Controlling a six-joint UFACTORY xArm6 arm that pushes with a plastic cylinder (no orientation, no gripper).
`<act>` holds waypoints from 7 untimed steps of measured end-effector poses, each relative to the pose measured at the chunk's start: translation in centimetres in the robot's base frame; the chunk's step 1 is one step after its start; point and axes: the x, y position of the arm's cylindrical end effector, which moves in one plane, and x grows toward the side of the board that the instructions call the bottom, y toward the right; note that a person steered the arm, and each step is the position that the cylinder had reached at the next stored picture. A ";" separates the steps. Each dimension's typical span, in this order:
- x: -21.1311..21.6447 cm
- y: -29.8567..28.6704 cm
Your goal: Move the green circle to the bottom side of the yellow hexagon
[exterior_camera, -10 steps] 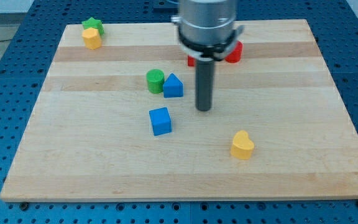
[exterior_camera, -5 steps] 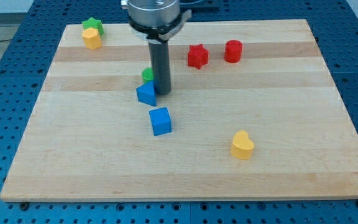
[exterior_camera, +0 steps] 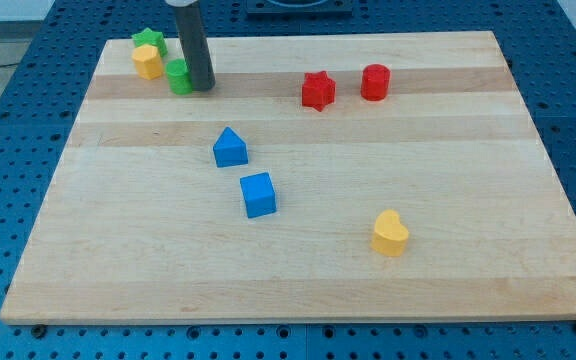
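Nearest the view's bottom, the wooden bench lies bare along its front edge. A little further up, toward the view's right, sits the yellow heart, alone and well apart from everything else. Beyond it, near the middle, the blue cube rests just below the blue triangular block; the two are near each other but not touching.

Further back, on the view's right of centre, the red star and the red cylinder stand side by side with a gap between them.

At the far left corner, the green circle sits just to the right of the yellow hexagon, slightly lower in the view; whether the two touch is hard to tell. Behind the hexagon, the green star is partly hidden by it, with only its lower front covered.

My tip stands right against the green circle's right side, and the rod covers that edge of the block, so the contact itself cannot be made out. The rod runs up out of the view's top and its upper part is cut off. There are no fingers on this arm; the rod grasps nothing.
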 end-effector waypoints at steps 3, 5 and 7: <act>-0.3 -2.0; -0.3 -4.6; 10.5 -5.5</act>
